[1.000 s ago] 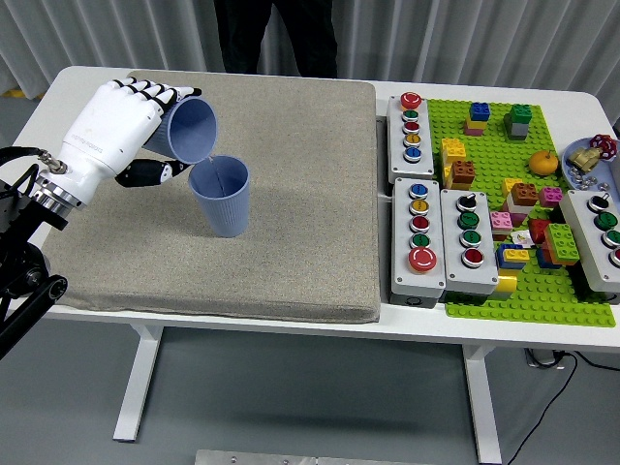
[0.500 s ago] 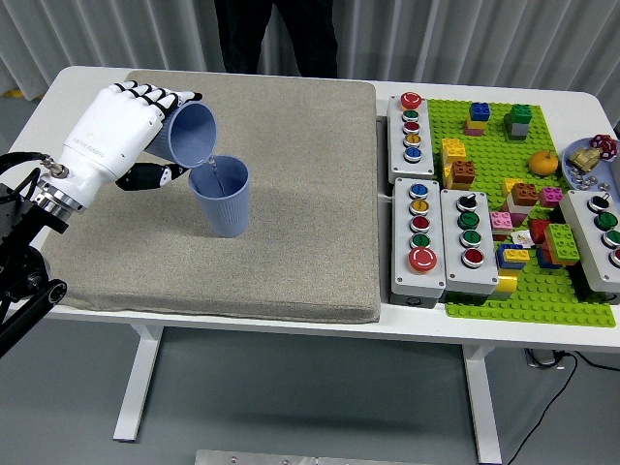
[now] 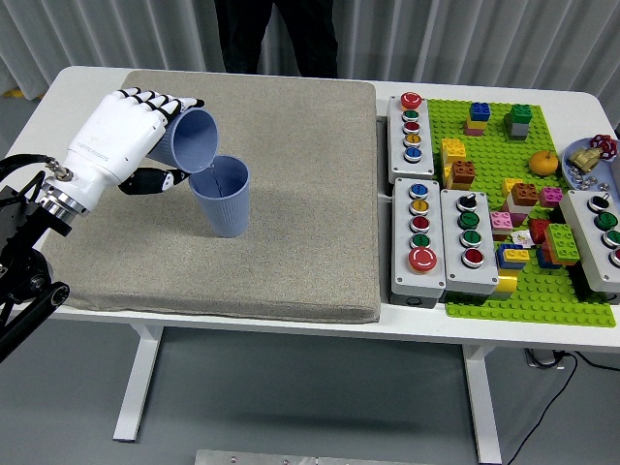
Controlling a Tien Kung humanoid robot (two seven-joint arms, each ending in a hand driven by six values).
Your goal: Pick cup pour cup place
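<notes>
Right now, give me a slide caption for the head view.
White robotic left hand tips a blue ribbed plastic cup over an upright matching cup on a beige fabric mat.

the mat (image 3: 291,213) lies bare to the right of, in front of and behind the standing cup (image 3: 221,197), so a hand could pass there. on that cup's left the left hand (image 3: 116,143) blocks the way, holding a tilted cup (image 3: 194,140) whose rim hangs just over the standing cup's mouth. right of the mat, button boxes (image 3: 431,223) stand close together, with a brick-crowded green plate (image 3: 528,194) beyond them. a person (image 3: 276,34) stands at the far edge.
</notes>
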